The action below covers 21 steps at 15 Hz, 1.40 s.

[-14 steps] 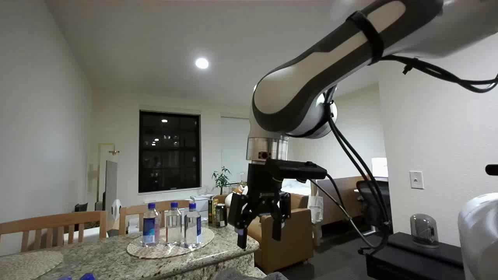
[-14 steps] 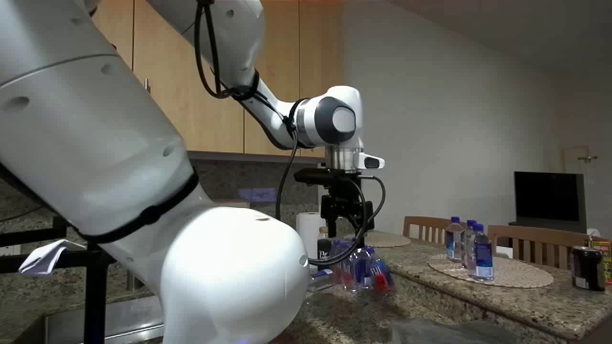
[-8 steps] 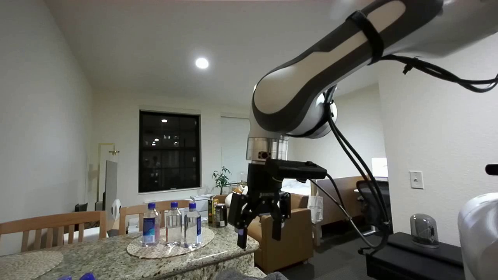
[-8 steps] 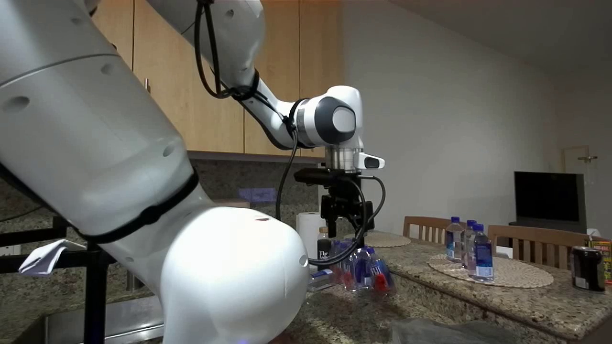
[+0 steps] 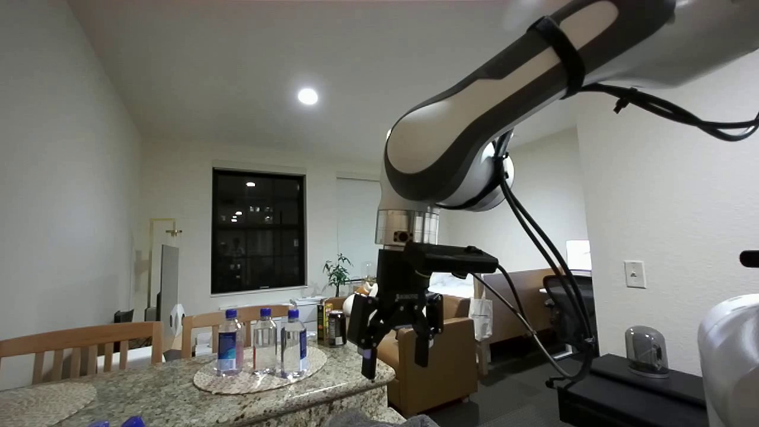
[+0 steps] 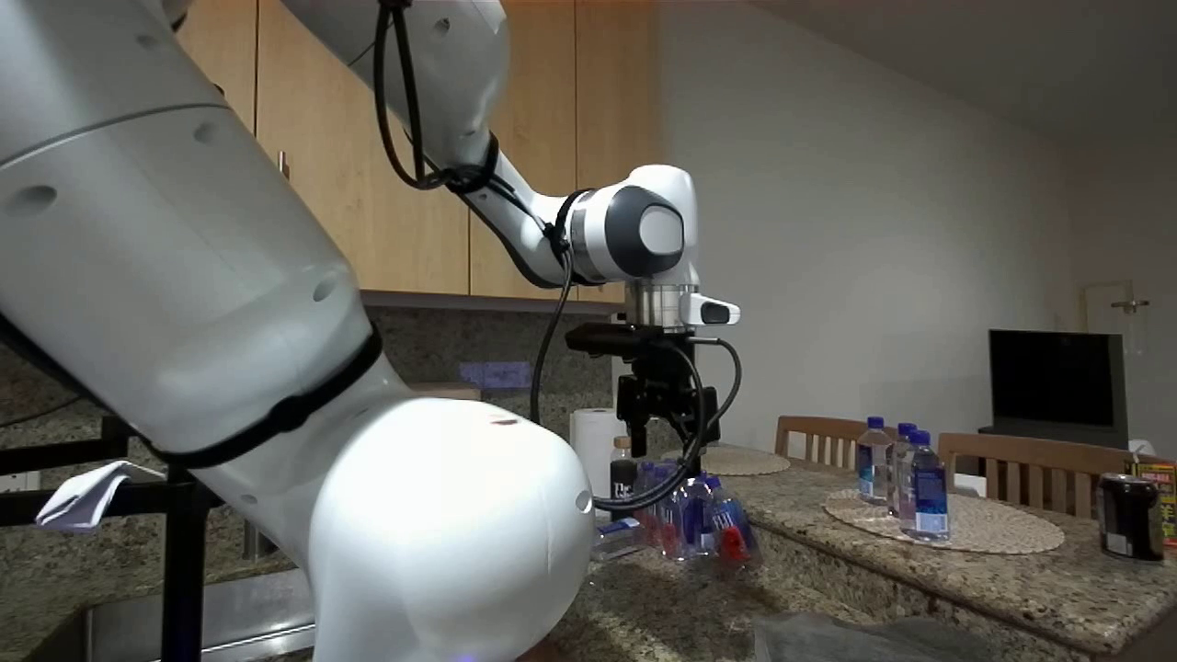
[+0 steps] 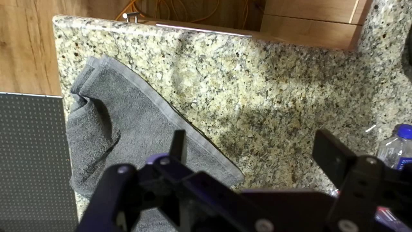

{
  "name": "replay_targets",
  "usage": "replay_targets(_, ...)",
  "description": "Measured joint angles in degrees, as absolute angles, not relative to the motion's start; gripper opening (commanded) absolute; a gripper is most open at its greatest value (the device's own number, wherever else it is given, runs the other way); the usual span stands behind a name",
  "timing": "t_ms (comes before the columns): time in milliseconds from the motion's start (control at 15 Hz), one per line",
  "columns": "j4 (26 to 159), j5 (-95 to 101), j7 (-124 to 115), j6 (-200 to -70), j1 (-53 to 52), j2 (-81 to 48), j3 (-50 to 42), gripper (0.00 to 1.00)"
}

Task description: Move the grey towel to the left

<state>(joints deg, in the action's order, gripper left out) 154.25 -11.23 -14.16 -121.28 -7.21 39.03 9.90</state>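
Grey towel [image 7: 138, 125] spread below it, the white-and-grey robot arm [image 5: 474, 112] is arching over the granite bench [image 7: 289, 80] I'm facing. The towel is lying at the bench's end, reaching its edge, one bunched fold [image 7: 88, 138] rising on that side. Above, the gripper [image 5: 395, 363] is hanging, its fingers [image 7: 333, 158] standing wide apart and holding nothing; in the wrist view one is showing against the towel, the other against bare granite. I'm judging this as the approach, the grasp not yet made. The next move is probably calling for centring over the towel, dropping low, pinching that fold and drawing it left, though I'm not able to tell which way left is running.

Both exterior views are cropping the towel, and the gripper is hiding its lower part from the wrist camera. Whether it's overhanging the edge, I'm not making out. A blue-capped water bottle [image 7: 394, 151] is peeking out, half hidden; something red and white [image 7: 384, 212] below it is defying me.
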Motion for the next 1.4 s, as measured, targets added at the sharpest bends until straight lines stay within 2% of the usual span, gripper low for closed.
replay_targets(667, 154.29, -10.94, -13.90, -123.44, -7.22, 37.54, 10.02, 1.00)
replay_targets(1400, 149.88, -8.80, -4.79, -145.03, -6.72, 19.77, 5.61, 1.00)
